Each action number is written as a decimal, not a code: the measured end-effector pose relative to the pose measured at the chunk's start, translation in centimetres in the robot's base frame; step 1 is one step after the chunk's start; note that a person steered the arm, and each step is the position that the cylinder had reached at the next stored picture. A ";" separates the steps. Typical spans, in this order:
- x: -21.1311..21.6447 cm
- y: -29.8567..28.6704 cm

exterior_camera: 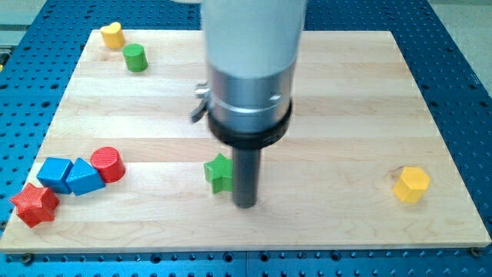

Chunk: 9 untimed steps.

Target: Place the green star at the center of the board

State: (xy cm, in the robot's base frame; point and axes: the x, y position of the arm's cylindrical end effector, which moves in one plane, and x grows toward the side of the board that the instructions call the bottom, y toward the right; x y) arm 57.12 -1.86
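Our bare rod's tip (245, 205) touches the small green star block (219, 173) on its right, holding nothing, with the wooden board (346, 92) middle up above

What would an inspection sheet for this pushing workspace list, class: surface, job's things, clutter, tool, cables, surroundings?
Surface: wooden board, flat, unmarked.
Job's things: green star below board centre, at the view's left of my tip, touching or nearly so.
Clutter: yellow heart, green cylinder, red cylinder, two blue blocks, red star, yellow hexagon.
Tool: no grasping part, only a rod.
Cables: nothing seen.
Surroundings: blue perforated table.
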 end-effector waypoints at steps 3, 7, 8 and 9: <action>-9.6 3.3; -8.6 1.9; -11.2 0.4; -13.5 2.2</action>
State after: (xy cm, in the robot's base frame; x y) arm 43.60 0.37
